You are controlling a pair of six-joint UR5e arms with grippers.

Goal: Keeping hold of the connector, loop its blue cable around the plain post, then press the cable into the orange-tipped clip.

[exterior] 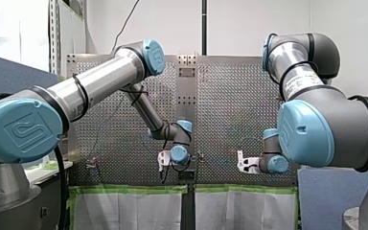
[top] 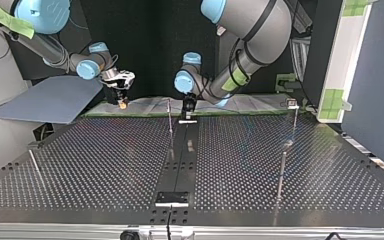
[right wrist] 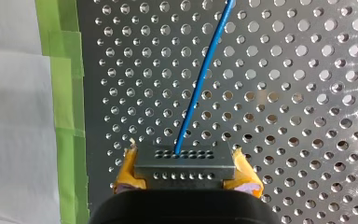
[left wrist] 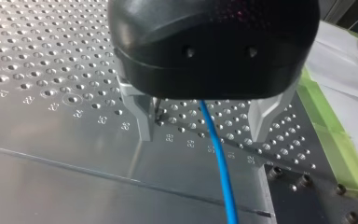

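My right gripper (right wrist: 185, 181) clenches the grey connector (right wrist: 185, 161) between its yellow pads (right wrist: 244, 176), just above the perforated table (right wrist: 307, 93) near the green tape (right wrist: 67, 93), so the hold is secured. The thin, smooth blue cable (right wrist: 200, 84) leaves it straight across the holes and runs untouched between the spread metal fingers (left wrist: 142, 122) of my left gripper (left wrist: 200, 135). Beyond, no loop shows round the thin post (top: 170, 120), and I cannot find the orange-tipped clip, so both steps seem not yet done.

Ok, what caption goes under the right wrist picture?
My right end effector grips the grey connector, its blue cable running ahead across the perforated table.
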